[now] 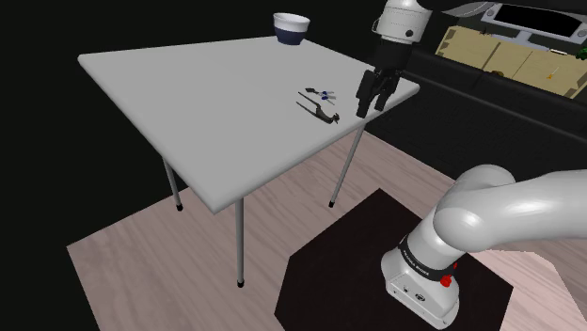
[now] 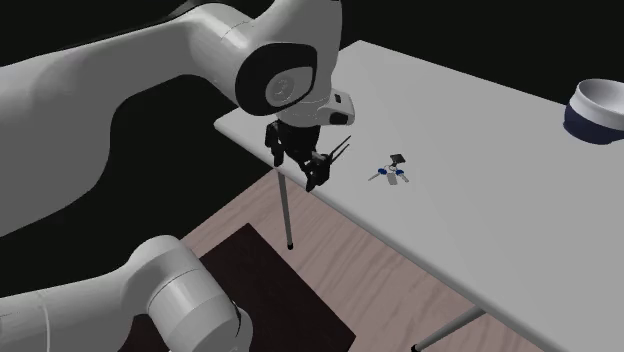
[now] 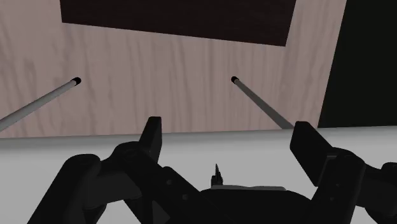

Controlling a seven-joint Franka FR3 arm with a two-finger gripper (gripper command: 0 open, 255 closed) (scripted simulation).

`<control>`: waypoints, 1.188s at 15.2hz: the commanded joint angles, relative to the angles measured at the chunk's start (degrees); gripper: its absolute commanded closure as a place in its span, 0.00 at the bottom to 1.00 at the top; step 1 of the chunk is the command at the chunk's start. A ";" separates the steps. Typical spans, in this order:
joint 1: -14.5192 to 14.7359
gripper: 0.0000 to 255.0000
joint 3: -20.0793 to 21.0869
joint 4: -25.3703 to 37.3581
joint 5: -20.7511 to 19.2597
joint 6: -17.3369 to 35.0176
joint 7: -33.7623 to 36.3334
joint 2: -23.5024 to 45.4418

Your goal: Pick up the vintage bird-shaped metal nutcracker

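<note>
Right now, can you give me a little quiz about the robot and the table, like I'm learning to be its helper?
1. True or false: the gripper holds the dark nutcracker up above the table.
2. Pick one. The bowl stands: A) at a corner of the table, B) on the floor, C) on the robot's stand.
3. Fill in the gap: the gripper's two fingers stand ____ (open or shut).

Key
1. False: the nutcracker lies on the table, and the gripper hangs beside it near the table's edge.
2. A.
3. Open: in the wrist view they stand apart with nothing between them.
</note>
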 commanded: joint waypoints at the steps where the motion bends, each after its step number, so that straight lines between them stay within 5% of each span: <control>1: 0.00 0.00 0.00 0.00 0.00 0.00 0.00 0.00; 12: 0.78 0.00 3.87 20.58 -2.76 4.35 2.95 29.28; 18: 0.81 0.00 3.91 16.21 -2.74 8.98 2.89 29.53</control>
